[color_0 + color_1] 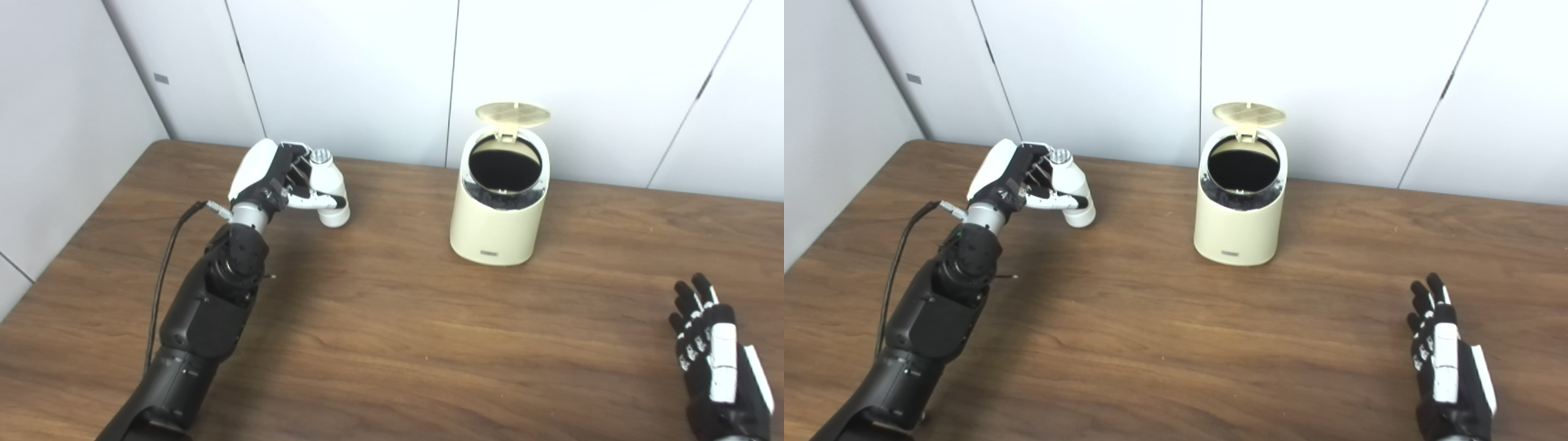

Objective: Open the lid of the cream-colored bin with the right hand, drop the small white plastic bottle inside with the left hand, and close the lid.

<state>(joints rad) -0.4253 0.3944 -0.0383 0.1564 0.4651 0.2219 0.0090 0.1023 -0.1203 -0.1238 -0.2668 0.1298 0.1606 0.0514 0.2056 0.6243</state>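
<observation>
The cream-colored bin (499, 211) stands on the wooden table at the back, right of the middle. Its round lid (512, 114) is swung up and open, showing the dark inside. My left hand (275, 177) is at the back left, shut on the small white plastic bottle (329, 190), which has a silver cap and is slightly tilted, its base at or just above the tabletop. The bottle is well to the left of the bin. My right hand (713, 355) is open and empty at the front right, fingers spread, far from the bin.
The wooden table (392, 343) runs to a white panelled wall just behind the bin. A black cable (168, 257) hangs along my left forearm. The table's left edge slants close to my left arm.
</observation>
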